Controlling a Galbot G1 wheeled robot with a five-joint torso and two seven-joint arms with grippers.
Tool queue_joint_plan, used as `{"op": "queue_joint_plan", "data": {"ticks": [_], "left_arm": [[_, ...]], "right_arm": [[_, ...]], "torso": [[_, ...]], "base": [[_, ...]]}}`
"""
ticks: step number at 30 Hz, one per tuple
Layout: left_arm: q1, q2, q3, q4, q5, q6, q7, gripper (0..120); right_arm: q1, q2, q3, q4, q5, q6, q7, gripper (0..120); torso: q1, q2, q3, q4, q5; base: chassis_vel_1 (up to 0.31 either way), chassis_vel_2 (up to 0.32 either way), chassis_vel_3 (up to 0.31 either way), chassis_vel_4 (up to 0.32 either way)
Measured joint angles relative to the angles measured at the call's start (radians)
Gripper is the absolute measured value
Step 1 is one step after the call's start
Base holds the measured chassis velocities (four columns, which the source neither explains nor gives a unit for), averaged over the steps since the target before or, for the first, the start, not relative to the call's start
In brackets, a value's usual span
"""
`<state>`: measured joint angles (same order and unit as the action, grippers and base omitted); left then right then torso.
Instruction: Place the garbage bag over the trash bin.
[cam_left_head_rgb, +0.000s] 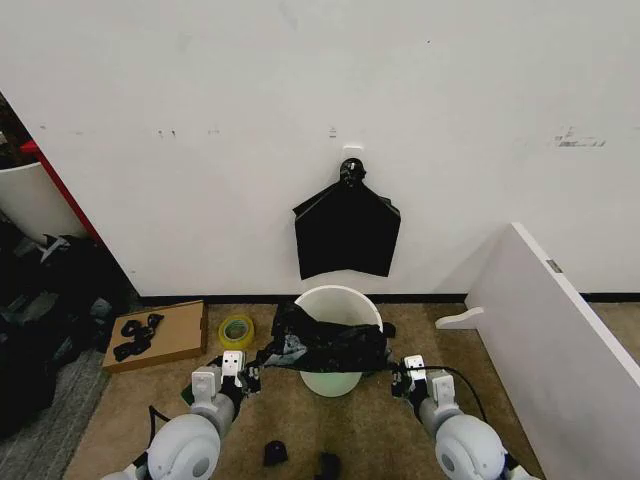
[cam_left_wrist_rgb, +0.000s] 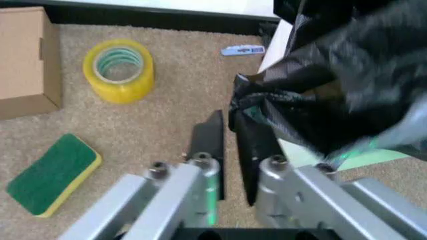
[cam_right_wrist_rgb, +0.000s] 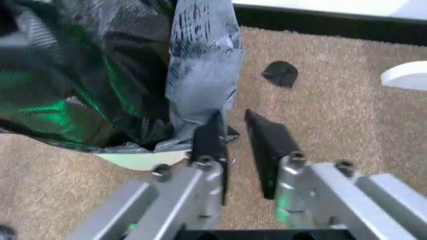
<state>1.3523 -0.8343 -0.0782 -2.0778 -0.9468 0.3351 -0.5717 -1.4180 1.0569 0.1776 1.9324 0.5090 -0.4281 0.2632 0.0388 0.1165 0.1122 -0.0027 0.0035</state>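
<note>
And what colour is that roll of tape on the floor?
The tape is yellow with a see-through greenish middle, best seen in the left wrist view.

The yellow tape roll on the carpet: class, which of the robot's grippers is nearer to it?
Left. The left gripper sits just in front of the yellow tape roll, while the right gripper is across the trash bin.

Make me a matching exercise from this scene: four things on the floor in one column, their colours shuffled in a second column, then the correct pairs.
Things:
1. garbage bag
2. trash bin
3. tape roll
4. sponge

Colours:
A. yellow
B. green top with a yellow layer beneath
C. glossy black
D. cream-white

Pairs: 1-C, 2-D, 3-A, 4-B
</note>
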Motion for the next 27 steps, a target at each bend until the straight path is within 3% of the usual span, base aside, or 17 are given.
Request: {"op": "queue_joint_plan", "data": {"ticks": [5, 8, 9, 13, 15, 21, 27], "left_arm": [[0.031, 0.007, -0.017, -0.049, 0.020, 0.018, -0.014, 36], [0.035, 0.009, -0.018, -0.055, 0.025, 0.018, -0.014, 39], [0.049, 0.019, -0.021, -0.076, 0.035, 0.019, -0.012, 50], [0.074, 0.028, -0.024, -0.111, 0.040, 0.019, -0.011, 65], [0.078, 0.030, -0.025, -0.115, 0.041, 0.018, -0.011, 67], [0.175, 0.062, -0.043, -0.195, 0.058, -0.008, 0.001, 94], [0.273, 0.088, -0.049, -0.265, 0.088, -0.047, 0.057, 100]], "right_arm": [[-0.063, -0.020, 0.019, 0.041, -0.051, 0.065, -0.031, 36], [-0.072, -0.023, 0.023, 0.046, -0.060, 0.074, -0.034, 39], [-0.093, -0.026, 0.032, 0.060, -0.073, 0.087, -0.038, 50], [-0.124, -0.027, 0.044, 0.083, -0.081, 0.110, -0.037, 65], [-0.127, -0.027, 0.045, 0.086, -0.081, 0.111, -0.037, 67], [-0.181, -0.015, 0.065, 0.118, -0.097, 0.148, -0.018, 94], [-0.197, -0.006, 0.070, 0.119, -0.108, 0.161, -0.007, 100]], "torso": [[0.000, 0.000, 0.000, 0.0000, 0.0000], [0.000, 0.000, 0.000, 0.0000, 0.0001], [0.000, 0.000, 0.000, -0.0001, 0.0000], [0.000, 0.000, 0.000, 0.0000, 0.0001], [0.000, 0.000, 0.000, 0.0000, 0.0001], [0.000, 0.000, 0.000, 0.0000, 0.0000], [0.000, 0.000, 0.000, 0.0001, 0.0002]], "base": [[0.000, 0.000, 0.000, 0.000], [0.000, 0.000, 0.000, 0.000], [0.000, 0.000, 0.000, 0.000], [0.000, 0.000, 0.000, 0.000], [0.000, 0.000, 0.000, 0.000], [0.000, 0.000, 0.000, 0.000], [0.000, 0.000, 0.000, 0.000]]}}
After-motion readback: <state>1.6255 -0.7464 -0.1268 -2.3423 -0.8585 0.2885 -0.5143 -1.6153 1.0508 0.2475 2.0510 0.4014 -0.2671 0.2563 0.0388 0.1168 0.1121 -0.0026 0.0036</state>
